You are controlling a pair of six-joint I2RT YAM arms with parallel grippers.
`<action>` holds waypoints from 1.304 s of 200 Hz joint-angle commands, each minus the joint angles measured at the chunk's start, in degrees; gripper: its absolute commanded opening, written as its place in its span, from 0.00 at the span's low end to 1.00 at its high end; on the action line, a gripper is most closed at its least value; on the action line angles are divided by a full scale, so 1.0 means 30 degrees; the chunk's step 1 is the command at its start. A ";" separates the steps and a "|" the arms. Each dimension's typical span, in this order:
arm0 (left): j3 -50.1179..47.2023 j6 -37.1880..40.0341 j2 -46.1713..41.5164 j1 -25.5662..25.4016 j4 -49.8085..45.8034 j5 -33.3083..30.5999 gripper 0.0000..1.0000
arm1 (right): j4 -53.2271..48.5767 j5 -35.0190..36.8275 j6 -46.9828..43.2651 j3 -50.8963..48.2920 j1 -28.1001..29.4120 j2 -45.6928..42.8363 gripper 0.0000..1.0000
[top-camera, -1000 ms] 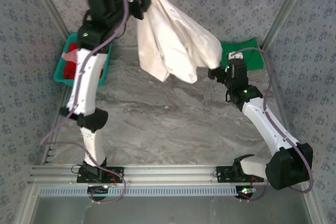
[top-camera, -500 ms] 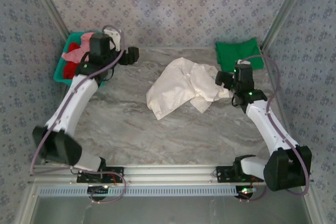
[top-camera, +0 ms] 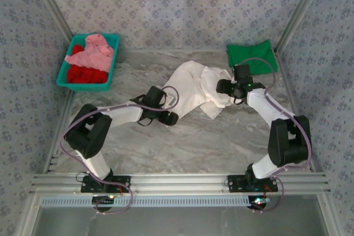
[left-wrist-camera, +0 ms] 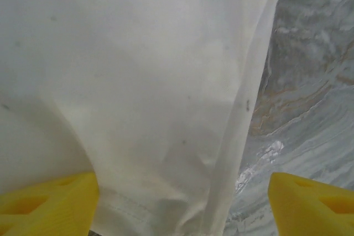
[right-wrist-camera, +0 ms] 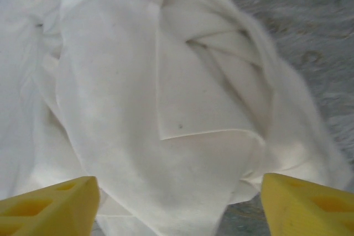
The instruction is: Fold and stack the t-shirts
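Note:
A large cream-white t-shirt lies crumpled on the marble table, back of centre. My left gripper is low at its near-left edge. In the left wrist view the left gripper stands open, its yellow fingertips wide apart with the shirt's hem lying between them. My right gripper is at the shirt's right side. The right wrist view shows that gripper open over the bunched folds. A folded green t-shirt lies at the back right.
A teal basket at the back left holds a pink t-shirt on top of a red one. Patterned walls enclose the table on three sides. Bare marble stretches between the shirt and the arm bases.
The cream shirt, held high at the back by my left gripper, has dropped onto the table. The left arm swung down to its near-left edge. The right gripper moved onto its right side.

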 commanded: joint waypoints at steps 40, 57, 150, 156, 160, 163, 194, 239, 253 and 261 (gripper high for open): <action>0.0443 -0.0170 0.1356 0.0140 0.1887 0.0590 0.68 | -0.1042 -0.1420 -0.0159 0.1457 0.0034 0.3118 0.63; 0.0286 -0.0315 0.1281 0.0168 0.1770 0.0200 0.43 | -0.0863 -0.1674 -0.0089 0.1551 0.0005 0.3485 0.47; -0.0747 -0.1419 -0.3888 0.2484 0.0240 -0.1378 0.00 | -0.1344 -0.1480 0.0167 0.0966 -0.0537 -0.0585 0.00; -0.0729 -0.1350 -0.4163 0.2610 -0.0044 -0.1449 0.00 | -0.1255 -0.1386 0.0253 0.0708 -0.0606 -0.0901 0.00; -0.0729 -0.1342 -0.4300 0.2674 -0.0220 -0.1535 0.00 | -0.1244 -0.1345 0.0292 0.0601 -0.0666 -0.1059 0.00; -0.0729 -0.1315 -0.4415 0.2728 -0.0336 -0.1576 0.00 | -0.1264 -0.1345 0.0312 0.0494 -0.0706 -0.1134 0.02; -0.1075 -0.1376 -0.4889 0.3196 -0.0803 -0.1907 0.00 | -0.2062 -0.1710 0.0420 0.0474 -0.0882 -0.0321 0.53; -0.1457 -0.2024 -0.4800 0.3615 -0.0351 -0.2130 0.00 | -0.2153 -0.2442 0.0622 0.0554 -0.0705 0.2204 0.61; -0.1634 -0.2283 -0.5029 0.3895 0.0034 -0.2037 0.00 | -0.1984 -0.2552 0.0621 0.0638 -0.0593 0.2819 0.60; -0.1723 -0.2442 -0.5199 0.4053 0.0252 -0.1996 0.00 | -0.1890 -0.2667 0.0595 0.0767 -0.0522 0.3119 0.57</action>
